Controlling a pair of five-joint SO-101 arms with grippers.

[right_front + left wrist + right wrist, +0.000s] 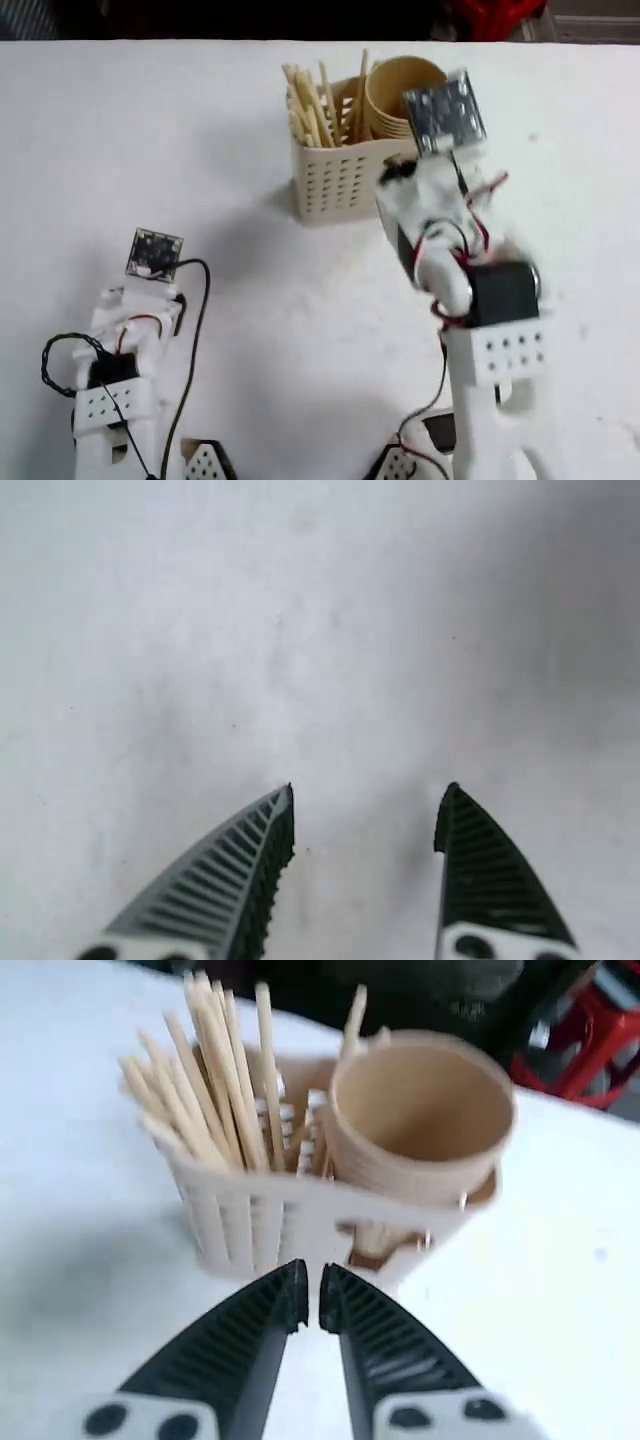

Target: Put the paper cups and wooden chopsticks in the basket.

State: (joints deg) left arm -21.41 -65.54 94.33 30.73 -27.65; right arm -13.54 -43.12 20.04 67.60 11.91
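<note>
Chopsticks point(316, 105) stand near-upright in basket point(340, 185), paper cups point(402, 92) beside, mouths up. My right end effector point(311, 1305) clenched, empty; left end effector point(365, 808) released.

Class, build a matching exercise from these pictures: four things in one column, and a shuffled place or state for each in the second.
Column one
1. pale wooden chopsticks
2. tan paper cups
3. left gripper
4. right gripper

Column two
A. fingers shut, facing the white slotted plastic basket
B. nested, mouths up, in the basket
C. fingers open over the bare white table
D. bunched upright in the basket

Pairs: 1-D, 2-B, 3-C, 4-A
</note>
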